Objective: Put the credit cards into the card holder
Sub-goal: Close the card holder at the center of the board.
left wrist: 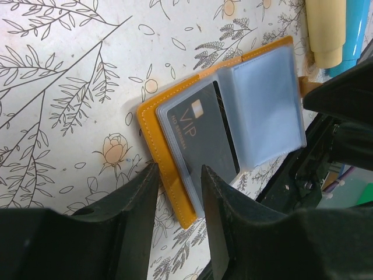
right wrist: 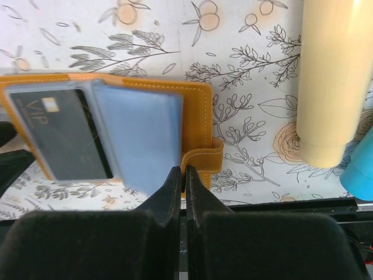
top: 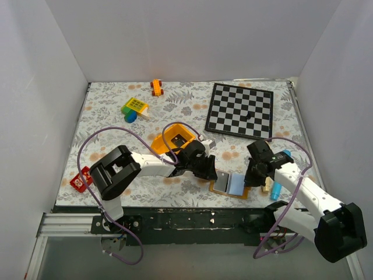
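Just beside left gripper (left wrist: 178, 175), card holder (left wrist: 152, 135)

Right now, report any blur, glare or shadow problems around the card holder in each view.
Right wrist: the card holder leather is fairly sharp, but its blue-grey sleeve is smeared. Left wrist: the credit card is crisp, lettering readable, only a faint sheen on the plastic. Top external: even light, soft shadows, no glare.

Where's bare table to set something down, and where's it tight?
Free: between orange toy car and chessboard; left side between yellow-green toy and red block, cable looping across. Crowded: front centre, card holder, yellow bin, left gripper, right gripper.
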Available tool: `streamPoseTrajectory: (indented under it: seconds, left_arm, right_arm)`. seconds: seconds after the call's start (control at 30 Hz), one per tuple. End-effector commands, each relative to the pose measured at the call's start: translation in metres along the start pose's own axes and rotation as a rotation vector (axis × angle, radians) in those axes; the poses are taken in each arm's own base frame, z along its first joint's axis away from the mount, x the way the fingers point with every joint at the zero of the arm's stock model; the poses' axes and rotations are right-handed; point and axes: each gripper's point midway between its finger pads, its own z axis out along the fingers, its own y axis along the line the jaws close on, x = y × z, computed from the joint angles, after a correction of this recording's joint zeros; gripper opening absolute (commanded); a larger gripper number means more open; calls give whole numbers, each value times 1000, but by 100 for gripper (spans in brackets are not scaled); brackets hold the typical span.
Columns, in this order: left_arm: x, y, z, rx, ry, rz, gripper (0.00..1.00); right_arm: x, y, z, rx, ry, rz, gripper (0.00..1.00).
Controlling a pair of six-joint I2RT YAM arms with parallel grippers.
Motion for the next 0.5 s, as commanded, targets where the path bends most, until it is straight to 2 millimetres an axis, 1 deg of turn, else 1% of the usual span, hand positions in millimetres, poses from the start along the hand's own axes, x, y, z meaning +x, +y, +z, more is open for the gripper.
streamPoseTrajectory:
  seconds: [0.0,0.3,0.33,0.47]
  left_arm:
    - [-13,-10,-11,45,-44,4,34]
    - [-9,-3,-7,37,-36,-8,34]
    - [-8,-3,-7,38,-34,-8,34]
    - [-8,0,-9,25,-43,-7,33]
  right_arm:
    - [-19,14,-29,-49,-70,-12,1]
    - [-28,42,-56,-189,-97,-45,1]
    - [-26,51,-59,-239,-85,-64,1]
    - [-30,79,-68,-389,-97,-104,1]
